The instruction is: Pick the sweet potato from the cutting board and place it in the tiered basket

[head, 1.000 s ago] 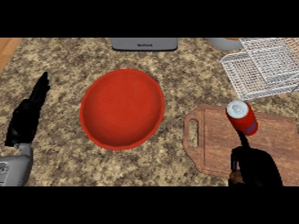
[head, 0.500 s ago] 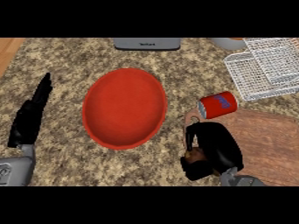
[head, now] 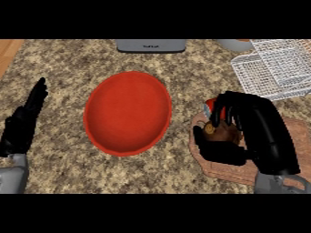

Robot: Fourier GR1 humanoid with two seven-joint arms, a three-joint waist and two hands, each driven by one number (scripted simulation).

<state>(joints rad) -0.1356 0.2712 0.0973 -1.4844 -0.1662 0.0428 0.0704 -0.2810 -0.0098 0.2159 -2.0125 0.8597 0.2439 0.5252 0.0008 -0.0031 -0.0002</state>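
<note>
The brown sweet potato [head: 221, 132] lies at the left end of the wooden cutting board [head: 300, 150], right of centre in the head view. My right hand [head: 252, 125] arches over it, fingers and thumb curled round it, so only part of it shows. The white wire tiered basket [head: 279, 68] stands at the back right, apart from the hand. My left hand [head: 24, 120] rests open near the left edge, fingers straight and pointing away.
A big red plate [head: 128, 113] takes up the counter's centre, just left of the board. A red can [head: 209, 107] peeks out behind my right hand's fingers. A grey appliance [head: 151, 45] sits at the back edge.
My right hand has moved forward and left over the board's left end and curled round the sweet potato. The red can has tipped and shifted left. The left hand has barely moved.
</note>
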